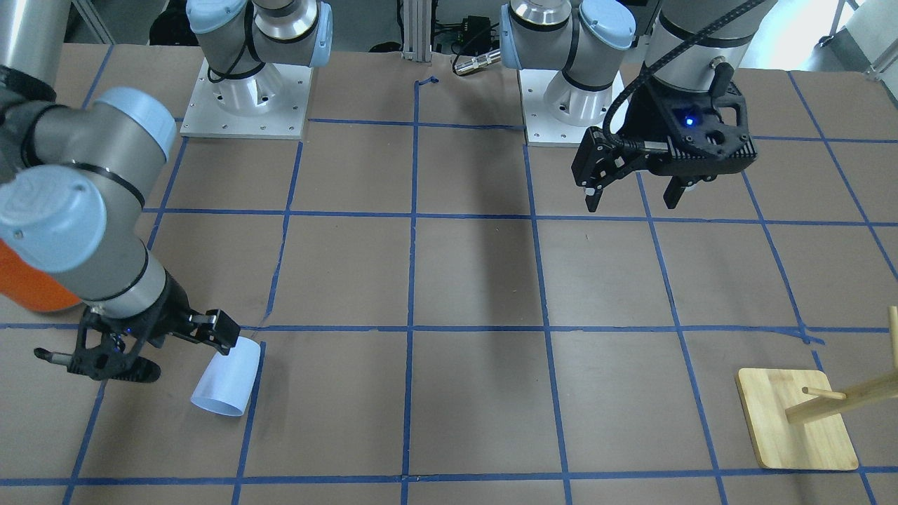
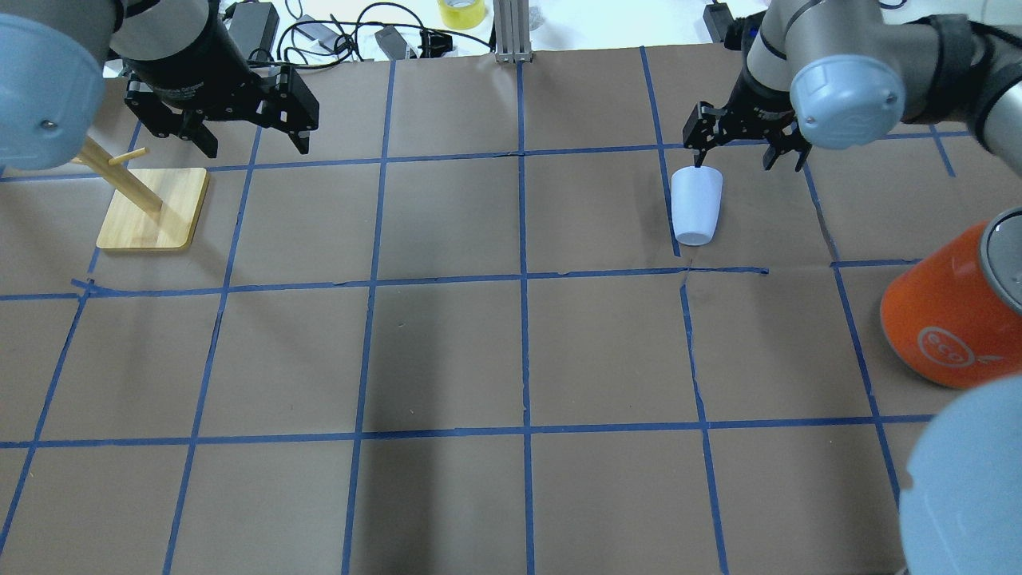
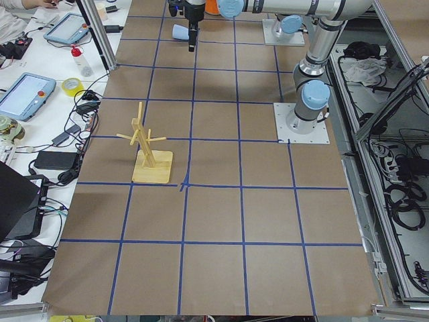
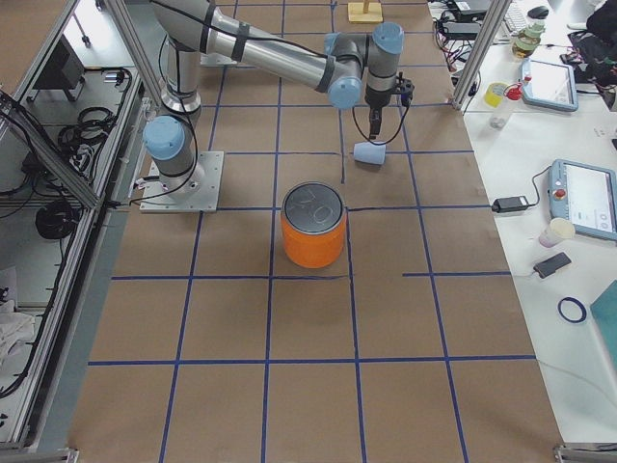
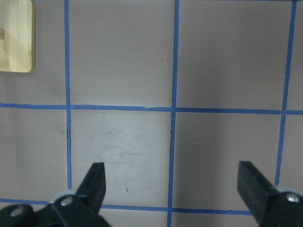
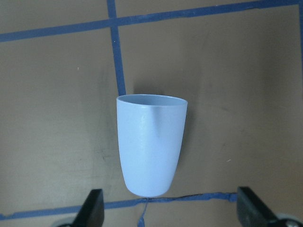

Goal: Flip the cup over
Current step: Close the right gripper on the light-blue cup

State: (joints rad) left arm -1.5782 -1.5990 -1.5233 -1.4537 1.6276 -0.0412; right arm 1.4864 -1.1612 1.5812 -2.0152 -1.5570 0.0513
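The cup [image 6: 151, 146] is seen lying on its side on the tabletop [image 2: 447, 351] just below the right gripper [image 6: 171, 190], base toward it and mouth turned away. That gripper's fingers are spread either side of the base. Well apart from it, the left gripper [image 5: 172, 164] is likewise held spread.

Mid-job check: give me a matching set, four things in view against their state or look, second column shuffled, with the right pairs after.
1. cup
2. orange can
3. wooden rack
4. left gripper

A. open, holding nothing
B. pale wood, on the robot's left side
C. lying on its side
D. upright, grey lid

Pairs: 1-C, 2-D, 3-B, 4-A
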